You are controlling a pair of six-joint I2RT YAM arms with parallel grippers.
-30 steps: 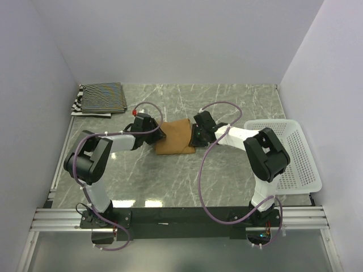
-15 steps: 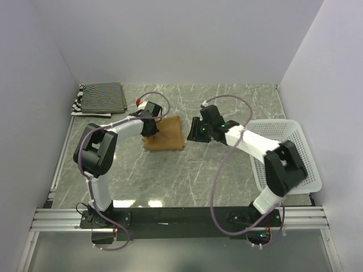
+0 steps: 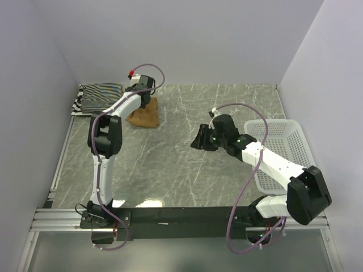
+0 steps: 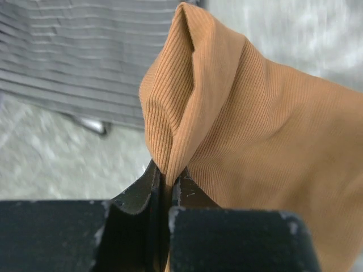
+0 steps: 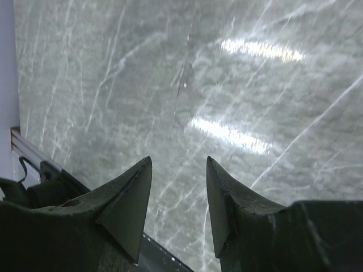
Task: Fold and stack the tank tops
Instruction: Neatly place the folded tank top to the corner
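- Since the left gripper (image 4: 167, 177) pinches only a thin fold of the tan tank top (image 4: 255, 141), which hangs far left just beside the striped stack (image 3: 102, 97), the top may slip and unfold.
- The right gripper (image 5: 178, 190) has its jaws parted and empty over the bare table (image 5: 255, 68).
- Only the left wrist view shows the pinch; the top view shows the top's offset from the stack.

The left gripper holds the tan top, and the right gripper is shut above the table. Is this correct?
No: the right gripper is open, not shut, its jaws apart above the table in the right wrist view. The left gripper does hold the tan top.
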